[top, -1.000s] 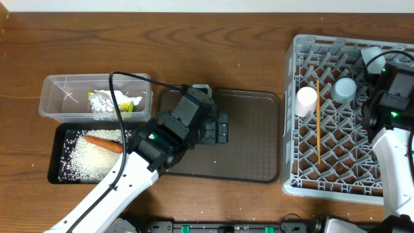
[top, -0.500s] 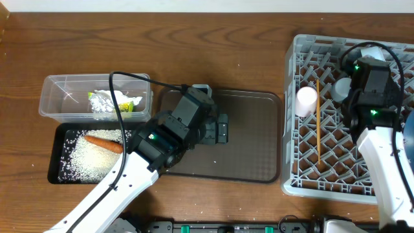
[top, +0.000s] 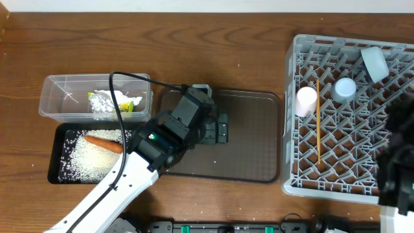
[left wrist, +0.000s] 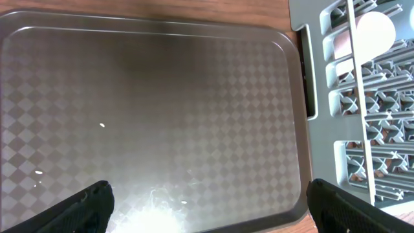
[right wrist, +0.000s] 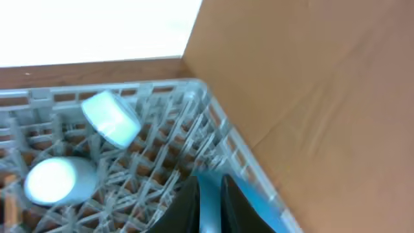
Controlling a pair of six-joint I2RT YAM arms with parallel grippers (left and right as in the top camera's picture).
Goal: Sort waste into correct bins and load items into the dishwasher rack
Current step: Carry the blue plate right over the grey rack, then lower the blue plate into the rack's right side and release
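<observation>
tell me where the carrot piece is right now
In the overhead view the carrot piece lies in the black tray at the left of the table, on the rice, just nearer the robot than the clear tub holding the wrapper.

Dark brown wood-grain table [top: 226, 58] fills the overhead view. Past the table's far edge there's a narrow bright white strip [top: 194, 5]; wall or floor, can't tell. The right wrist view shows a flat tan cardboard-like panel [right wrist: 323, 97] at the table's right side, blurred. Lighting looks even across the table.
</observation>
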